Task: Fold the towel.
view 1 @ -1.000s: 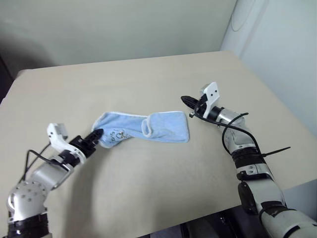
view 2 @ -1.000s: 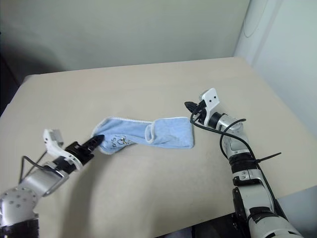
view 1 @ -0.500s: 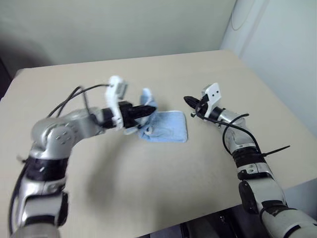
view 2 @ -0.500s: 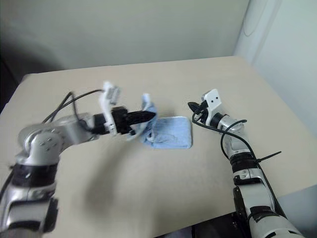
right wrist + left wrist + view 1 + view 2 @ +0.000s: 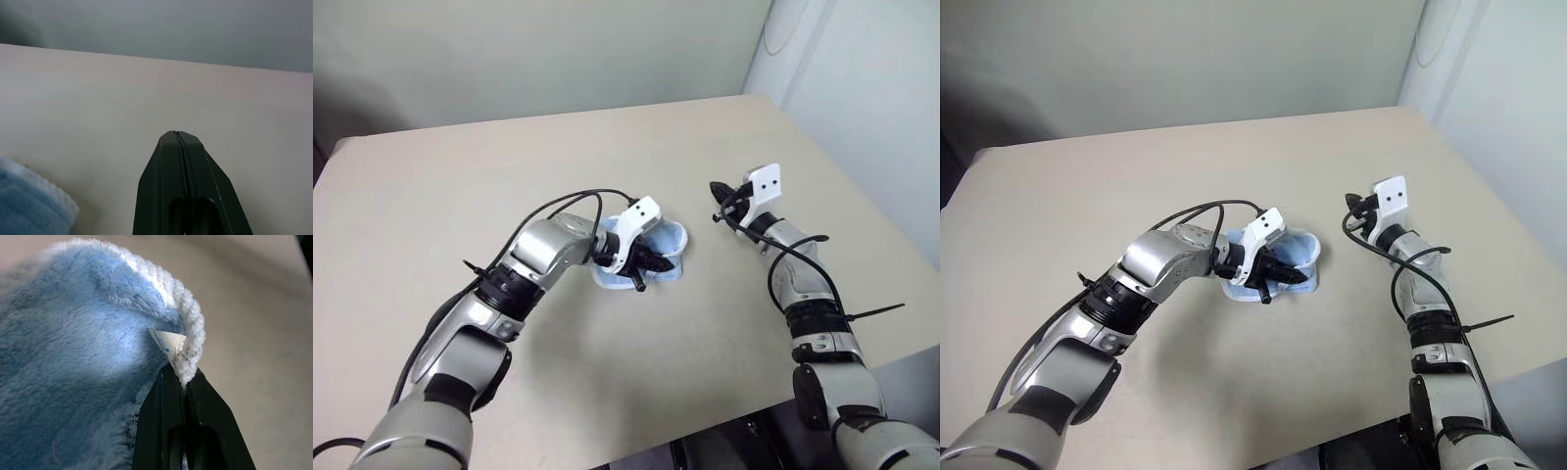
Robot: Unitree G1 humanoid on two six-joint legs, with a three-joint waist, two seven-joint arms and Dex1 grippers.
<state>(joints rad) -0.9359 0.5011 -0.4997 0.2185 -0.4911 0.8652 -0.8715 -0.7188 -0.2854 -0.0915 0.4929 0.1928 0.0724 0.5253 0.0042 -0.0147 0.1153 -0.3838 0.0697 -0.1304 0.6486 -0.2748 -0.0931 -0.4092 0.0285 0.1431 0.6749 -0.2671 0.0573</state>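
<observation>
The light blue towel point(image 5: 672, 236) lies bunched and doubled over on itself in the middle of the beige table point(image 5: 607, 147). My left gripper point(image 5: 658, 262) reaches across over it, shut on the towel's white stitched edge point(image 5: 188, 333), right beside the small white label point(image 5: 169, 340). My right gripper point(image 5: 716, 190) hovers to the right of the towel, apart from it, shut and holding nothing. In the right wrist view its closed fingertips point(image 5: 168, 139) point over bare table, with a corner of the towel point(image 5: 29, 208) off to one side.
The table's right edge point(image 5: 862, 196) runs close behind my right arm, with a white wall point(image 5: 862, 88) beyond it. The front edge point(image 5: 685, 431) is near me. Bare tabletop surrounds the towel on every side.
My left gripper carried the towel's left end up and over to the right, doubling it onto the right half. My right gripper drew a little to the right, away from the towel.
</observation>
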